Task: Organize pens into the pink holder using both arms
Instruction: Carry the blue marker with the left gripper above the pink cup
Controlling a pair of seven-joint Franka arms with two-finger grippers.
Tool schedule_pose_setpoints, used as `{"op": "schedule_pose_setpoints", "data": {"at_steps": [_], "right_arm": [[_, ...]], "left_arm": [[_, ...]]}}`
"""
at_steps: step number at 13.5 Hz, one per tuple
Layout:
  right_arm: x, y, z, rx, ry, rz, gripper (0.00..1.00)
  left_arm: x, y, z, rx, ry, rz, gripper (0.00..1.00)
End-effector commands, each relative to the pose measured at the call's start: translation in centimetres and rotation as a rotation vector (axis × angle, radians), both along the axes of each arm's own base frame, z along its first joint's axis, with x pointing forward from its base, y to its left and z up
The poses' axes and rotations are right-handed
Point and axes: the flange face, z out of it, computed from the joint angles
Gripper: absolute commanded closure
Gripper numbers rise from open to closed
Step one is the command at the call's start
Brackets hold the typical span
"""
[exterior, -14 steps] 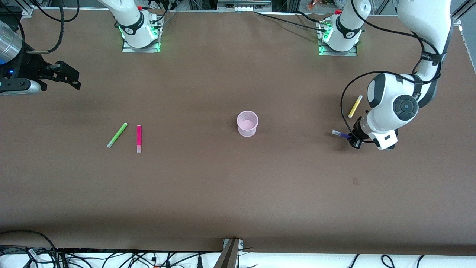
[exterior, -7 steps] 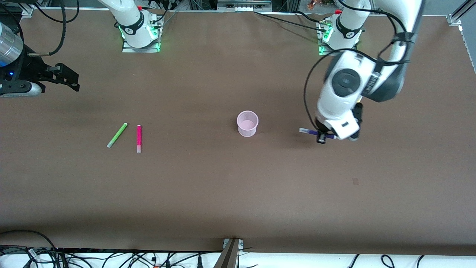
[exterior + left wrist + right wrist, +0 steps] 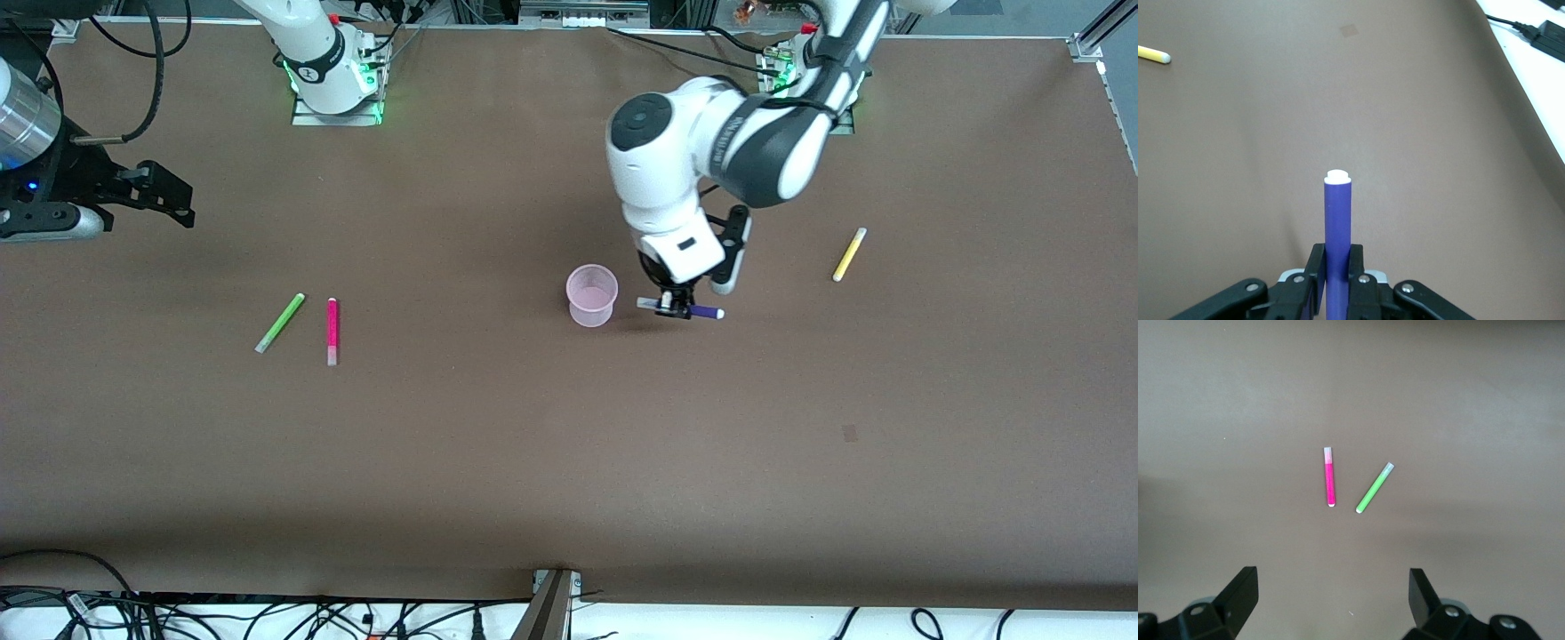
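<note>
The brown counter (image 3: 551, 462) carries everything, and from where things lie the job looks barely begun: none of the four pens is in the pink holder (image 3: 592, 295), which stands upright near the middle of the counter with nothing showing inside it. The left arm reaches in from its base and hangs its left hand (image 3: 676, 308) just beside the holder, toward the left arm's end, with its two fingers clamped on the purple pen (image 3: 692, 310), which lies roughly level in the grip rather than pointing down. I'd judge that pen needs tipping and carrying over the rim before it can drop in. The right arm waits at its own end of the counter, its right hand (image 3: 164, 191) held up with the fingers spread apart and nothing between them. Below that arm's camera, the magenta pen (image 3: 332, 331) and the green pen (image 3: 280, 322) lie close together on the counter, untouched. The yellow pen (image 3: 849, 254) lies alone toward the left arm's end, well apart from the holder.
</note>
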Motion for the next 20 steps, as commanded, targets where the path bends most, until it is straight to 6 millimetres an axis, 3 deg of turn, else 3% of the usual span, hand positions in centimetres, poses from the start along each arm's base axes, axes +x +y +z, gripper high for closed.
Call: {"op": "schedule_pose_setpoints", "data": {"at_steps": [1,7,9,12,14,16,20], "right_arm": [[0.4,0.0,-0.4,0.011,0.018,-0.015,0.00],[0.3,1.3,-0.5,0.012,0.025,0.017,0.00],[0.4,1.3,-1.2,0.006,0.040,0.028,0.00],[0.3,1.1,-1.2,0.006,0.052,0.023,0.00],[0.3,1.1,-2.0,0.002,0.086,0.024,0.00],[1.1,1.1,-4.1,-0.002,0.127,0.019,0.00],[1.5,1.4,-4.2,0.000,0.118,0.024,0.00]], "left_arm": [[-1.4,-4.2,-2.7,0.133,-0.078,0.008,1.00],[-5.4,-9.5,-5.1,0.305,-0.203,-0.037,1.00],[-7.2,-10.1,-5.2,0.361,-0.211,-0.026,1.00],[-8.8,-11.4,-7.8,0.426,-0.259,-0.052,1.00],[-8.5,-12.4,-7.9,0.425,-0.291,-0.066,1.00],[-8.8,-13.2,-9.1,0.436,-0.291,-0.083,1.00],[-9.3,-13.3,-10.6,0.485,-0.307,-0.111,1.00]]}}
